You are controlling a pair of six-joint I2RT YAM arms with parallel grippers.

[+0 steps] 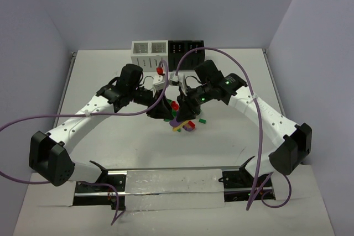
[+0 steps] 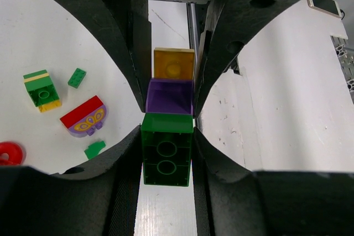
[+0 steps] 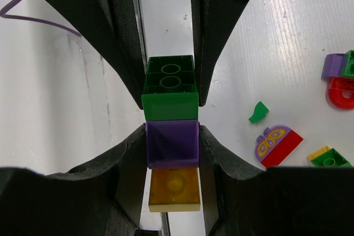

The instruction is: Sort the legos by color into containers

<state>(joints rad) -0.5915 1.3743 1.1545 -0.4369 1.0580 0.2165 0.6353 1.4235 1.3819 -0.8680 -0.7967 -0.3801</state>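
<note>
Stack [image 2: 167,120] of green, purple and yellow legos hangs over the middle of the worktop [image 1: 110,136], nearer than the containers [image 1: 167,52], clamped in two places: left pincer [image 2: 167,136] closed tight on the green brick [image 2: 166,158], right pincer [image 3: 172,136] on the purple brick [image 3: 172,145], loose legos [image 1: 187,124] scattered nearby.

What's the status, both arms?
Left gripper and right gripper both shut on one green-purple-yellow stack, on neighbouring bricks. Loose legos lie beside. Containers behind; nothing blocking seen.
</note>
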